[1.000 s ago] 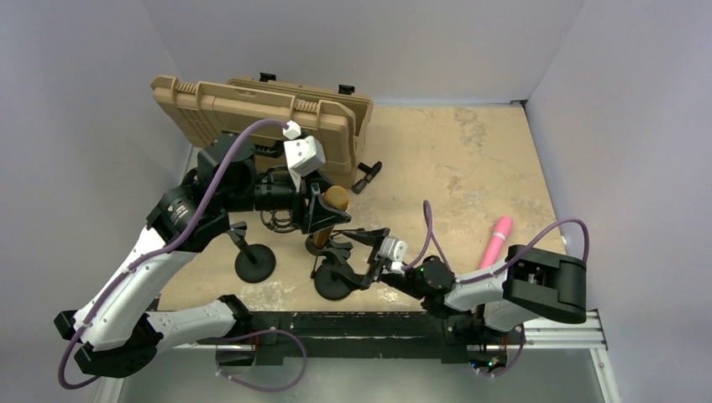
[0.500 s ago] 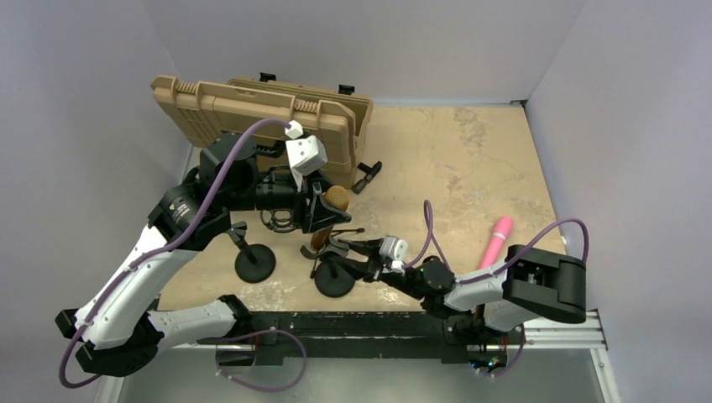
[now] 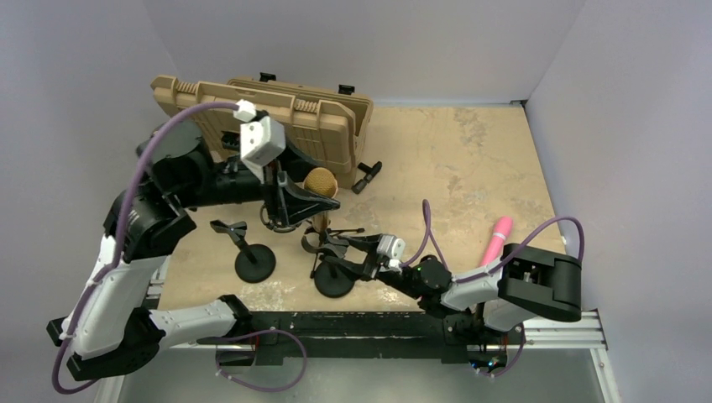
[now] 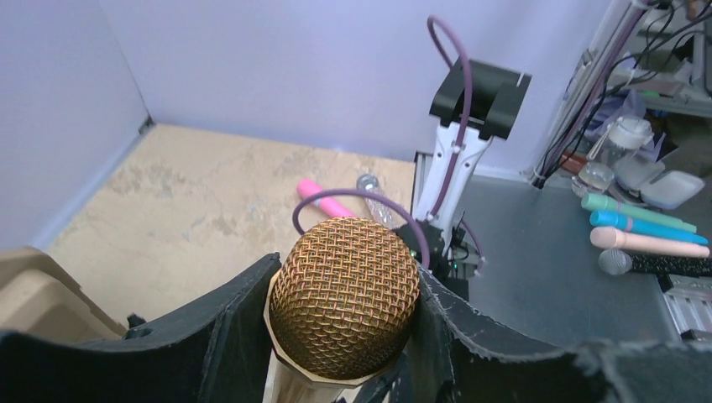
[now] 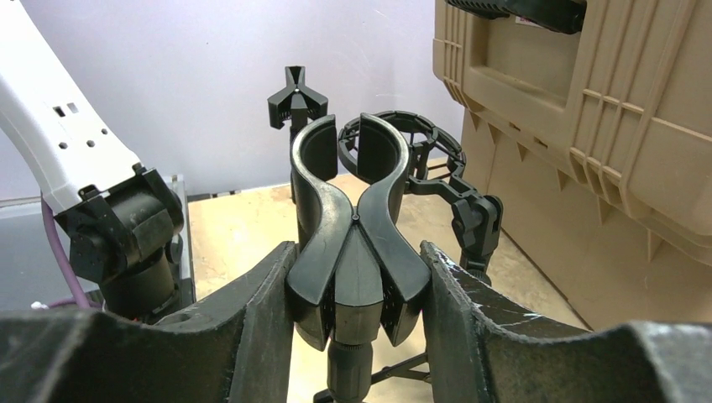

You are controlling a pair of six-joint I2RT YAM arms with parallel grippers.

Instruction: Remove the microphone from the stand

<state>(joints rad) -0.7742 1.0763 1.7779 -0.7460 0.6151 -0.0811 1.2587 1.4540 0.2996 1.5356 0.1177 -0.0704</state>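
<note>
The microphone has a gold mesh head (image 3: 320,180) and a pale gold handle. My left gripper (image 3: 315,200) is shut on it just below the head and holds it upright above the table; the head shows large in the left wrist view (image 4: 344,294). The black stand (image 3: 333,284) has a round base and a spring clip on top. My right gripper (image 3: 340,249) is shut on the clip's levers (image 5: 353,277). In the right wrist view the clip's cradle (image 5: 353,151) is empty. The microphone's handle hangs just above and behind the clip.
A tan hard case (image 3: 277,117) stands open at the back left. A second black stand (image 3: 254,263) is left of the first. A black shock mount (image 5: 403,159) sits behind the clip. A pink microphone (image 3: 497,239) lies at the right, and a small black clip (image 3: 367,176) lies by the case.
My left arm has risen and swung left, lifting the microphone up out of the clip. My right gripper has closed onto the clip and stays there.
</note>
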